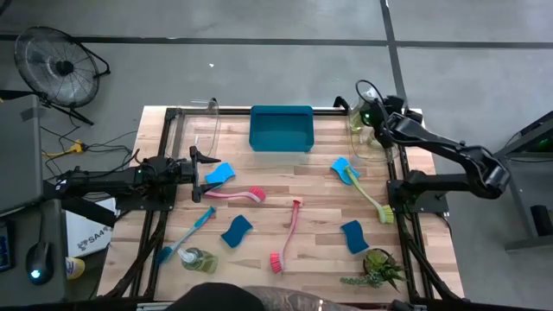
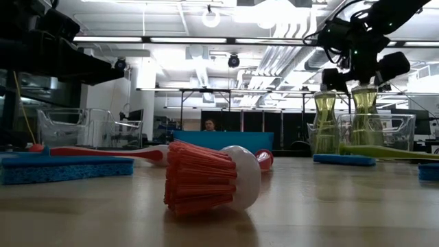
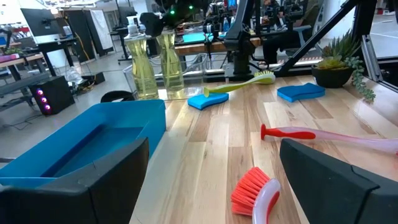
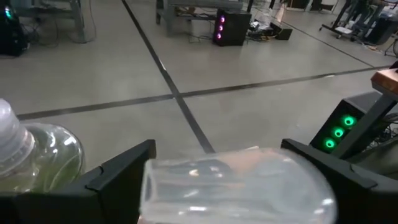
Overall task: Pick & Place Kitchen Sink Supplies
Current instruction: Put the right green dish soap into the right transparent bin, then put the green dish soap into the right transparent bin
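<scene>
My right gripper [image 1: 370, 117] is open at the table's far right corner, above two clear bottles of yellow-green liquid [image 2: 363, 113] that stand upright in a clear bin [image 1: 380, 142]. In the right wrist view its fingers [image 4: 118, 174] stand on either side of one bottle's clear top [image 4: 236, 180]; the other bottle's cap [image 4: 9, 127] is beside it. My left gripper [image 1: 203, 164] is open at the table's left, just off a blue sponge [image 1: 220, 173] and a pink-red brush [image 1: 238, 194]. A third bottle [image 1: 199, 257] lies on its side near the front left.
A blue tray [image 1: 281, 128] sits at the far middle and a clear bin [image 1: 203, 121] at the far left. Blue sponges [image 1: 236, 230] [image 1: 354, 235] [image 1: 341, 166], two pink-red brushes [image 1: 288, 233], a blue brush [image 1: 186, 233] and a yellow-green brush [image 1: 367, 194] lie scattered. A spiky plant [image 1: 380, 268] is front right.
</scene>
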Tool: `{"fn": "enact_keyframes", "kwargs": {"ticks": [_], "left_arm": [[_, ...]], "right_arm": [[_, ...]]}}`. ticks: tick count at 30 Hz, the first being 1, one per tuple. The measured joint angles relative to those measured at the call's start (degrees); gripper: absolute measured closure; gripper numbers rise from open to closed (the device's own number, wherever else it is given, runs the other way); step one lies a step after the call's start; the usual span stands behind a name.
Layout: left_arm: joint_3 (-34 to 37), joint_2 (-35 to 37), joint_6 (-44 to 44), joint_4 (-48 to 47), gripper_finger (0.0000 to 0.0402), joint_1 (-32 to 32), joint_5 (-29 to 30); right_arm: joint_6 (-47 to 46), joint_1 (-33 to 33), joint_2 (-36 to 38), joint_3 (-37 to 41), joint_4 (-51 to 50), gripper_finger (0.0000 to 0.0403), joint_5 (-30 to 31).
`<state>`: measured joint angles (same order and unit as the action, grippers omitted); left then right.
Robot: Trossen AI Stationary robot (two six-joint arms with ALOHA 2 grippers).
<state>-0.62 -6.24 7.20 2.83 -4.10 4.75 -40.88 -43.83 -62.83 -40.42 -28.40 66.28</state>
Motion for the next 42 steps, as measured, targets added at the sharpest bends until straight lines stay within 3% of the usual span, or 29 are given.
{"fn": "enact_keyframes", "kwargs": {"ticks": [16,26,34,37,42], "left_arm": [[0.00,0.00,0.00,0.00,0.0046,0.00,0.00],[0.00,-0.01,0.02,0.00,0.0046,0.00,0.00],[0.00,-0.02,0.02,0.00,0.0046,0.00,0.00],[0.00,-0.01,0.01,0.00,0.0046,0.00,0.00],[0.00,0.00,0.01,0.00,0.0046,0.00,0.00]], "right_arm": [[3.78,0.21,10.81,0.00,0.01,0.0063,-3.00],[7.15,6.25,18.52,0.00,0.01,0.0063,-8.33],[15.90,10.30,25.53,0.00,-1.17,0.0063,-4.45],[20.04,12.97,27.83,0.00,-1.47,0.0063,-8.53],[21.89,19.01,31.57,0.00,-4.22,0.0063,-23.42]]}}
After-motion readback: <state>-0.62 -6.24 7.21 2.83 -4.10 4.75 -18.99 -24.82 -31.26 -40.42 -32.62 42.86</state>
